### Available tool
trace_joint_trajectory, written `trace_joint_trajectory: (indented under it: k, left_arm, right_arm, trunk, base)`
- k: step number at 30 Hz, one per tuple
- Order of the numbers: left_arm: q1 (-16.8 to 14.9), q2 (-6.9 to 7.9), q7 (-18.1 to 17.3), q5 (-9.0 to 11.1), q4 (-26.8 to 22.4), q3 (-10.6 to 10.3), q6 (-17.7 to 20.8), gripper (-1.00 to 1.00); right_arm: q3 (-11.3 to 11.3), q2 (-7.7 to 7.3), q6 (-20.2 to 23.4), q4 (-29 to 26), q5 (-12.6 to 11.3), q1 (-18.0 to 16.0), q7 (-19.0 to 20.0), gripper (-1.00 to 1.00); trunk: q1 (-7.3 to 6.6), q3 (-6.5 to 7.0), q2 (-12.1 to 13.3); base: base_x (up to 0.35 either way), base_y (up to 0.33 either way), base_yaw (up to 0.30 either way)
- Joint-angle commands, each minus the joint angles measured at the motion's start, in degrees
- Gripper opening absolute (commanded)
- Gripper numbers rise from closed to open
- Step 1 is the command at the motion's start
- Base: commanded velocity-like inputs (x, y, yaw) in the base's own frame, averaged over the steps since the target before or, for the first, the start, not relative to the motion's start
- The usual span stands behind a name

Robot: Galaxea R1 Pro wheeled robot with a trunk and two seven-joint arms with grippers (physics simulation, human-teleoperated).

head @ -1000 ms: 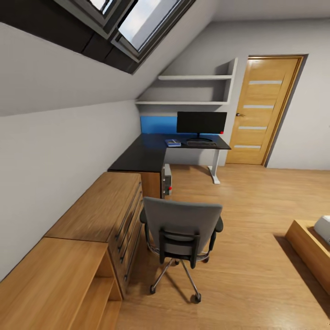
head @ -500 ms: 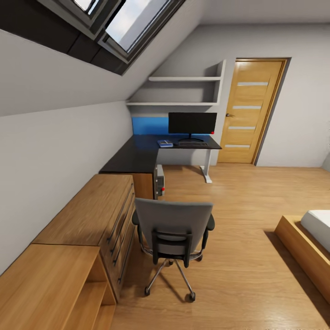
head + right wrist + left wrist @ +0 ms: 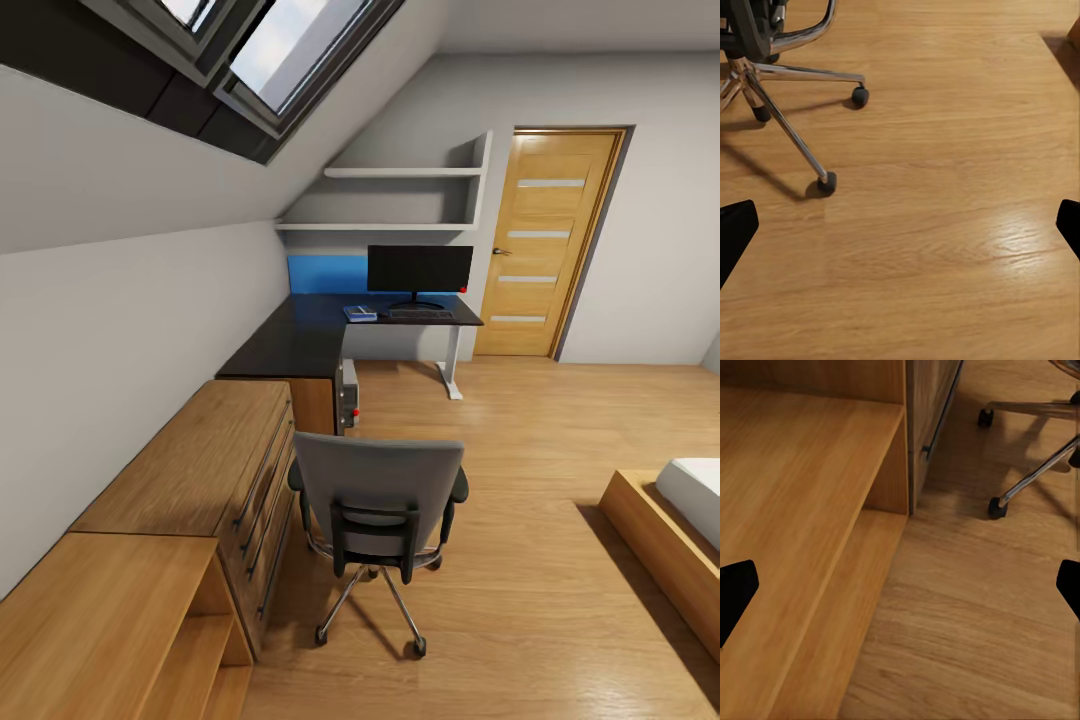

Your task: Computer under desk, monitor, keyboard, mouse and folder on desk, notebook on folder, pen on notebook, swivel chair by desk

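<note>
Pincer left (image 3: 900, 592) and pincer right (image 3: 900, 232): both released, empty, over wood floor | Change: head view swung, now steady | swivel chair (image 3: 380, 515) near, off desk (image 3: 300, 340) | folder (image 3: 360, 313) far, left of monitor (image 3: 420, 270) | Judgement: approach pending.

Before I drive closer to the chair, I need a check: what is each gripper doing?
Left gripper: open, holding nothing, above the wood floor.
Right gripper: open, holding nothing, near the chair's base.
</note>
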Motion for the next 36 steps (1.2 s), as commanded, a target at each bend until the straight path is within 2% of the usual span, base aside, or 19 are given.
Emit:
trace_joint_trajectory:
  k: [1,12,18,31,36]
  left_arm:
    - [0.01,0.0,0.23,0.48,-0.11,-0.49,-0.06,1.0]
    - [0.01,0.0,0.28,0.56,-0.09,-0.34,-0.12,1.0]
    - [0.01,-0.03,0.44,0.57,-0.14,-0.3,-0.2,1.0]
    - [0.01,0.02,0.61,0.61,-0.16,-0.34,0.37,1.0]
    - [-0.03,-0.02,0.58,0.65,-0.21,-0.34,1.99,1.0]
  right_arm:
    - [0.51,-0.09,-0.09,0.03,-0.22,-0.03,-0.35,1.0]
    - [0.51,-1.57,0.03,-0.01,-0.22,-0.03,-0.29,1.0]
    - [0.51,-1.85,0.11,-0.03,-0.22,-0.03,-0.28,1.0]
    - [0.47,-1.92,0.03,-0.04,-0.22,-0.03,-0.28,1.0]
    - [0.61,-1.93,-0.01,-0.04,-0.16,-0.03,-0.12,1.0]
  trunk:
    - [0.0,-0.05,-0.04]
    - [0.0,-0.05,-0.04]
    - [0.0,-0.05,-0.04]
    - [2.86,-2.39,-5.25]
    - [3.96,-3.33,-7.26]
  base:
    - [0.0,0.0,-0.001]
    - [0.0,0.0,0.0]
    - [0.0,0.0,0.0]
    - [0.0,0.0,0.0]
    - [0.0,0.0,-0.029]
